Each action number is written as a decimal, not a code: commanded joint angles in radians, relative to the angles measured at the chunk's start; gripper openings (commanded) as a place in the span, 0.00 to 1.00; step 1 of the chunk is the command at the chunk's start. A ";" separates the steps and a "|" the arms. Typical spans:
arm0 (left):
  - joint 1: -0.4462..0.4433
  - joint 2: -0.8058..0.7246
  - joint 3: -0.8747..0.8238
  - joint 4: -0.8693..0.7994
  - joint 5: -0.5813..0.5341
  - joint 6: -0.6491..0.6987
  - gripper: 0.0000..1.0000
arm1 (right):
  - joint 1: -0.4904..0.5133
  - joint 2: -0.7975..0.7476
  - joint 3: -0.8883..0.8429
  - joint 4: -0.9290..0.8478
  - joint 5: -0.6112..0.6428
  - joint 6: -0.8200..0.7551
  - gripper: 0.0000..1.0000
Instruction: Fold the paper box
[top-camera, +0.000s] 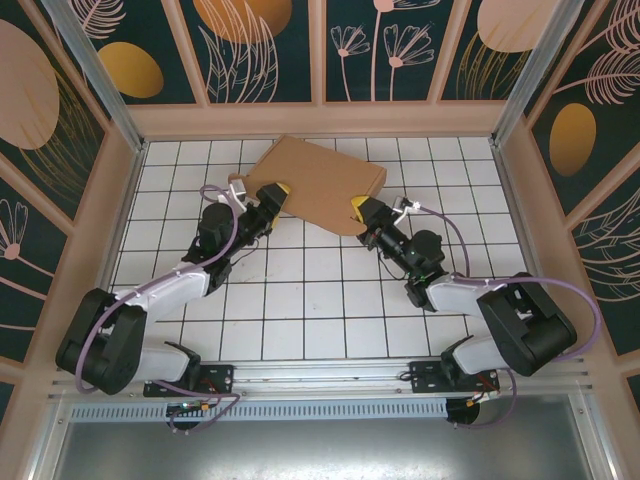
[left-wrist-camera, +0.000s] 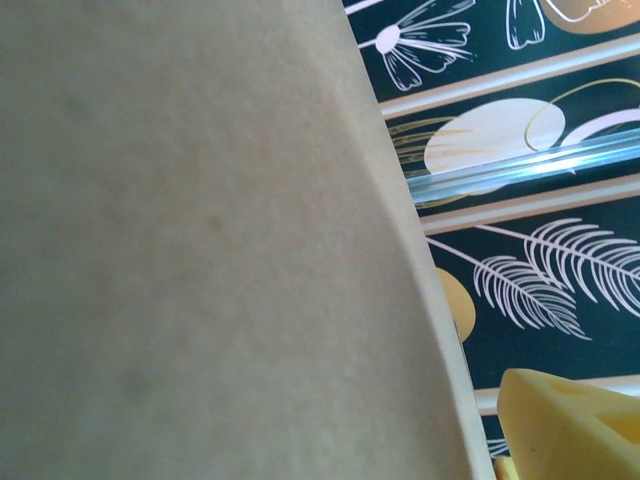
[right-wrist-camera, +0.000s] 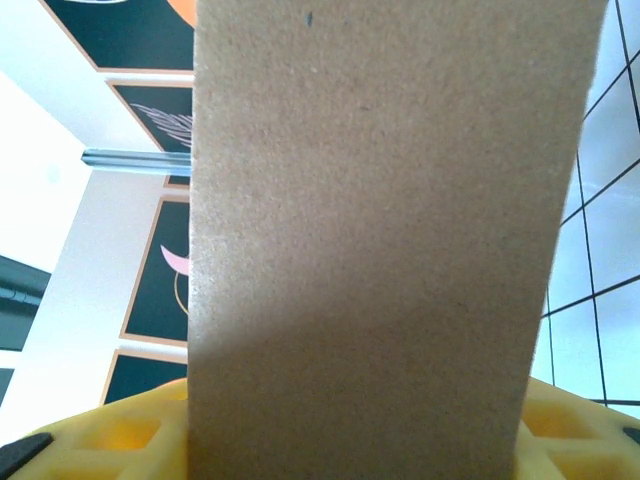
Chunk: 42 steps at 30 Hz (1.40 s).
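Note:
The paper box (top-camera: 315, 180) is a flat brown cardboard piece held askew above the back middle of the tiled table. My left gripper (top-camera: 278, 192) is at its left edge. In the left wrist view the cardboard (left-wrist-camera: 200, 240) covers most of the picture, and one yellow finger (left-wrist-camera: 570, 425) stands a little off its edge, so the jaws look open. My right gripper (top-camera: 360, 212) is at the box's near right corner. In the right wrist view a cardboard strip (right-wrist-camera: 390, 200) stands between the yellow fingers (right-wrist-camera: 110, 440), which sit against both its sides.
The white gridded table (top-camera: 320, 300) is fenced by low tan walls (top-camera: 320, 118) on three sides, with aluminium posts (top-camera: 95, 75) at the back corners. The box is held up near the back wall. Both arm bases sit on the rail (top-camera: 320, 378) at the near edge.

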 joint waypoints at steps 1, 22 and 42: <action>-0.004 0.022 0.034 0.055 -0.005 -0.022 0.90 | 0.035 0.007 0.054 0.136 0.017 0.025 0.42; -0.003 0.010 0.010 0.259 -0.088 -0.148 0.55 | 0.122 0.063 0.020 0.243 0.102 0.024 0.48; -0.004 -0.052 0.010 0.184 -0.046 -0.084 0.54 | -0.059 -0.024 0.034 0.022 -0.055 -0.122 0.77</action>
